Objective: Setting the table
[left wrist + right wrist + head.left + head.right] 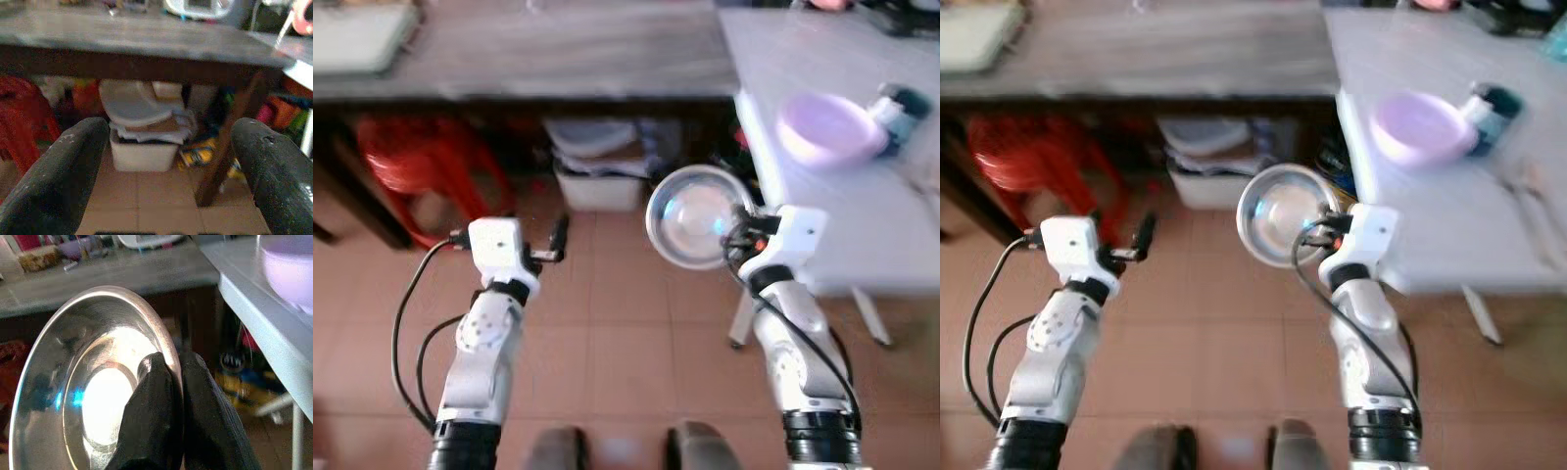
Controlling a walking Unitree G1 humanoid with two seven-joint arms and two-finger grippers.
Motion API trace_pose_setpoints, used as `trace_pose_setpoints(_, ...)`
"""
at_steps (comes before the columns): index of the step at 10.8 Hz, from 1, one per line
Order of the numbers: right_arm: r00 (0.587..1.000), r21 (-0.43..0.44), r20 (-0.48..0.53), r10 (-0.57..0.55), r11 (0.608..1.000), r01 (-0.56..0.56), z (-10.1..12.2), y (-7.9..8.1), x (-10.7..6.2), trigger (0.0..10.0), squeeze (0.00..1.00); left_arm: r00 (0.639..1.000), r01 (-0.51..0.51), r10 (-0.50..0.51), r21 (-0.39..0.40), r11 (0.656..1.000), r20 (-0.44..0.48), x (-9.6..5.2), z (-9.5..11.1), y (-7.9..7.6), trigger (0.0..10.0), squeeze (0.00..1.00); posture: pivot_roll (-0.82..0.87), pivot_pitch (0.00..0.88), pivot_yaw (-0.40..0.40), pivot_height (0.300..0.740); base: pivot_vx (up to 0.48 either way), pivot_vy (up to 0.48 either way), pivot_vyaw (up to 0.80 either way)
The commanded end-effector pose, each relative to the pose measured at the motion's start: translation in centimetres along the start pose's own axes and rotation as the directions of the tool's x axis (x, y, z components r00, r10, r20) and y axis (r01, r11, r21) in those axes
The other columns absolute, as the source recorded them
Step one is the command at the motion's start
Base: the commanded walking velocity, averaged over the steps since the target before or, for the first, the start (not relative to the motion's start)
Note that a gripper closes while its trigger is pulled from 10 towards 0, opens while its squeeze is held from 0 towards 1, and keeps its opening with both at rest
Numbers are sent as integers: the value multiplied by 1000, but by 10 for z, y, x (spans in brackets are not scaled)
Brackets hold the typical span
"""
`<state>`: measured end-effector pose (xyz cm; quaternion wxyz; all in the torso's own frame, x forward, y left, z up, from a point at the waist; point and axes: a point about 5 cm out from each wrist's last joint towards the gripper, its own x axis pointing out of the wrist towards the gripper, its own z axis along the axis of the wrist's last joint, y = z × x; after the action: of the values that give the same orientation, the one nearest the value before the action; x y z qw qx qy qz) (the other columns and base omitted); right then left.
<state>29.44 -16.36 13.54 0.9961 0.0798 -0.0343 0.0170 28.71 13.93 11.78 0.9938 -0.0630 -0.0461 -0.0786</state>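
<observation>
Round shiny stainless-steel bowl [697, 216]: polished, reflective, held tilted on edge, hollow facing the robot, just beside the white table [862, 235] edge. Right gripper [168, 382] pinches its rim. Left gripper [168, 161] fingers spread apart, holding nothing, well left of the table.
</observation>
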Motion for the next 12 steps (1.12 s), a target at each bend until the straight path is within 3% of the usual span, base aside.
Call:
trace_pose_setpoints(1, 999, -26, 29, -38, 999, 39, 4, -9, -1, 10000, 0, 1000, 16, -16, -3, 1000, 0, 1, -2, -4, 10000, 0, -93, 117, 30, 740, 446, 0, 0)
trace_pose_setpoints(5, 992, -83, 124, 2, 997, 9, 20, 1, 5, 10000, 0, 1000, 2, -2, 2, 1000, 29, 6, 1, -5, 10000, 0, -92, 119, 27, 740, 445, 0, 0)
trace_pose_setpoints(8, 990, -111, 133, 36, 994, -21, 21, 5, 6, 10000, 0, 997, 50, -48, -30, 998, 55, 7, 5, -17, 10000, 0, -98, 118, 28, 740, 451, 0, 0)
trace_pose_setpoints(12, 988, -121, 153, 27, 993, -9, 24, 3, 8, 10000, 0, 996, 72, -69, -52, 996, 60, 6, 6, -18, 10000, 0, -98, 118, 36, 740, 460, 0, 0)
